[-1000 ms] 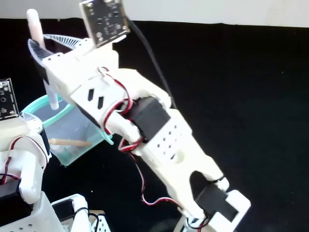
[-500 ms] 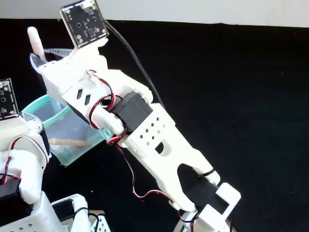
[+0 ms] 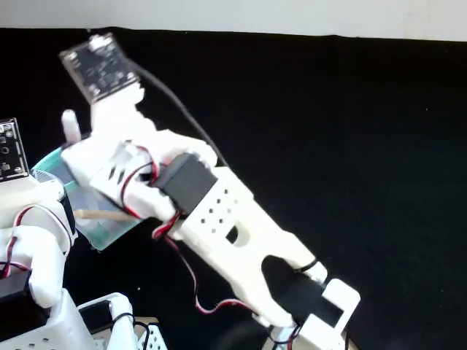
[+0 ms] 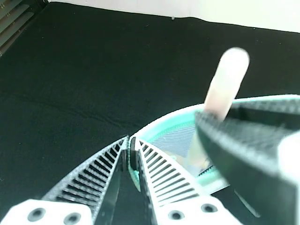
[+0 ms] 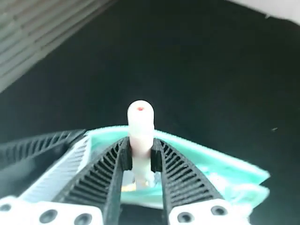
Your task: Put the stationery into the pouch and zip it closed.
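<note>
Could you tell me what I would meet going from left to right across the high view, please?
In order: left arm → pouch → right arm → table. The pen over the pouch overlaps them, so I leave it out.

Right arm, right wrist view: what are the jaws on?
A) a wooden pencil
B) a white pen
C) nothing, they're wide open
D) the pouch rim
B: the right wrist view shows the jaws shut on either side of the white pen, which stands upright between them with the teal pouch behind it.
</note>
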`<state>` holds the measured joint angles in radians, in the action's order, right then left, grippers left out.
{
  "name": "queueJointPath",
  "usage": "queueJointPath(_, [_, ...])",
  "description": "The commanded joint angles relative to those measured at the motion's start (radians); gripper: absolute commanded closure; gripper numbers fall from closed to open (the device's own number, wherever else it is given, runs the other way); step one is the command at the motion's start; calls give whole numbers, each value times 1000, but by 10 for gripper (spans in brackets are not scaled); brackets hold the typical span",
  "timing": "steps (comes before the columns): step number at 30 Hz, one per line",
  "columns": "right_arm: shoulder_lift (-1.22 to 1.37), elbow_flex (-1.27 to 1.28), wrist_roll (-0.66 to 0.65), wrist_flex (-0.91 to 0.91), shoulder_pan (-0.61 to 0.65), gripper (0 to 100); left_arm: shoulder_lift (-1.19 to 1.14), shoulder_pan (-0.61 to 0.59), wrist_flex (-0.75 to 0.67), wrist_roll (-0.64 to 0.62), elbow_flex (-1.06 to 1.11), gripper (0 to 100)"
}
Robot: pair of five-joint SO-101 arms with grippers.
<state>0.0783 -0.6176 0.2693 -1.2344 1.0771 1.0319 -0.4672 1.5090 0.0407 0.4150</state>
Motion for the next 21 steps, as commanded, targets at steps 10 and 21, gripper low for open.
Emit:
queueJointPath(10, [-18, -44, -166, -85, 33, 759, -8, 15, 2, 9, 56, 994])
queueJointPath(21, [-226, -88, -166, -116, 10, 759, -2, 15, 2, 9, 67, 994])
